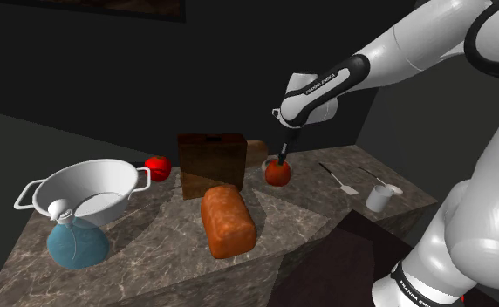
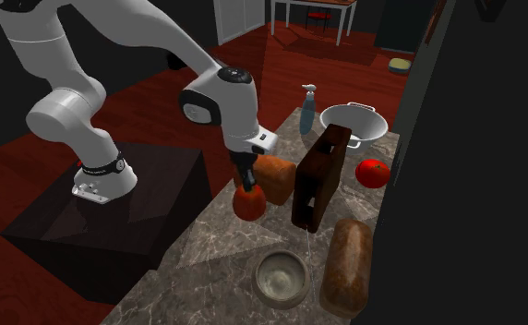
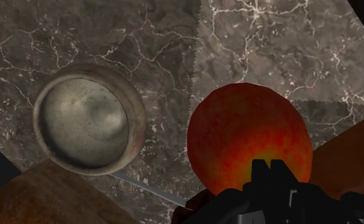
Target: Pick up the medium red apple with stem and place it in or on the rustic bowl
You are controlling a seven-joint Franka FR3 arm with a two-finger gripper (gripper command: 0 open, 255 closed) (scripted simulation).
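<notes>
A red-orange apple (image 1: pixel 277 173) (image 2: pixel 248 203) (image 3: pixel 244 133) hangs just under my black gripper (image 1: pixel 283 159) (image 2: pixel 245 177) (image 3: pixel 269 168), which is shut on the apple's top. The fingers stand close together there, and the stem is hidden by them. The apple is near the counter edge on the stand's side and seems slightly above the marble. The rustic bowl (image 2: pixel 282 277) (image 3: pixel 85 127) (image 1: pixel 383 196), a small round grey-tan dish, stands empty on the counter. It is next to the apple, near the shoulder view's middle.
A brown block (image 1: pixel 211 163) (image 2: pixel 319 180) stands behind the apple, with a bread loaf (image 1: pixel 228 220) (image 2: pixel 347 263) beside it. A second red fruit (image 1: pixel 158 166) (image 2: pixel 373 172), a white colander (image 1: pixel 86 192) and a blue spray bottle (image 1: pixel 73 240) sit at the far end. A thin utensil (image 1: pixel 337 179) lies by the bowl.
</notes>
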